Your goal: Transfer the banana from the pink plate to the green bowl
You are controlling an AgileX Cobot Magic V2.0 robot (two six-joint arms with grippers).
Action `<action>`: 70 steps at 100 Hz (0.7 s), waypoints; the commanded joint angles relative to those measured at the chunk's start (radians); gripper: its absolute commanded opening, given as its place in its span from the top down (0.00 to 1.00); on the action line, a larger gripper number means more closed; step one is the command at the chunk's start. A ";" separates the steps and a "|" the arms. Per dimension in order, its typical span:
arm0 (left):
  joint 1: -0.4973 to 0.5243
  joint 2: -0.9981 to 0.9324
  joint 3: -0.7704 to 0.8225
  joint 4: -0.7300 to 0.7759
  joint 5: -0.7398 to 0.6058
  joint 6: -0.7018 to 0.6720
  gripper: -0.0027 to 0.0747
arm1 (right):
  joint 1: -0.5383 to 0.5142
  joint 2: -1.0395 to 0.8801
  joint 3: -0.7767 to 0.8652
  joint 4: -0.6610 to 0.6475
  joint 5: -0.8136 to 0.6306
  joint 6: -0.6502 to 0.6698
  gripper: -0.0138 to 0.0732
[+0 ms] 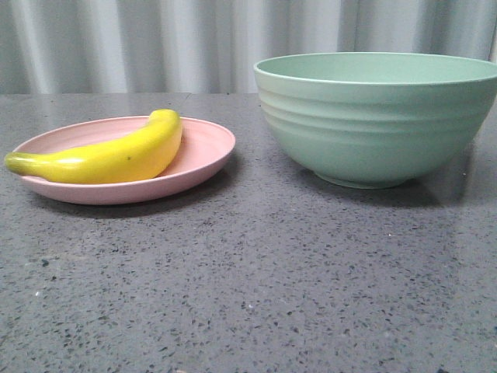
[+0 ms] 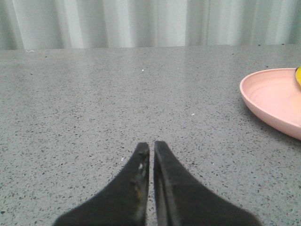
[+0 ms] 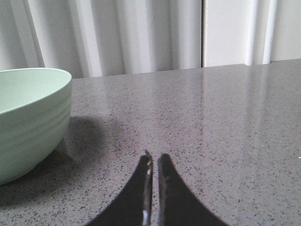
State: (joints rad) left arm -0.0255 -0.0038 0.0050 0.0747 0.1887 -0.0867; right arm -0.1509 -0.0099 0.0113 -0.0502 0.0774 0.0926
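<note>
Banana [image 1: 109,158] overhanging pink plate [image 1: 203,159] rim, green bowl [image 1: 373,124] apart.

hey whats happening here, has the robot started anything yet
Nothing is being handled at this moment. The banana lies on the pink plate, with the green bowl standing apart to its right on the table. The left end effector and right end effector are both shut on nothing, low over bare tabletop. The transfer to the bowl has not been done.
</note>
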 commanded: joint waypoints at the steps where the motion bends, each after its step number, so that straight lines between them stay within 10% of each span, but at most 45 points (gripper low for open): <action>1: 0.001 -0.029 0.008 0.013 -0.086 0.000 0.99 | -0.006 -0.018 0.023 0.001 -0.086 -0.003 0.91; 70: 0.001 0.239 -0.253 -0.004 -0.150 0.000 0.99 | -0.002 0.267 -0.265 0.104 0.168 -0.003 0.91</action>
State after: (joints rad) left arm -0.0255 0.1605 -0.1722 0.0812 0.1240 -0.0867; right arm -0.1509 0.1563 -0.1672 0.0203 0.2688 0.0926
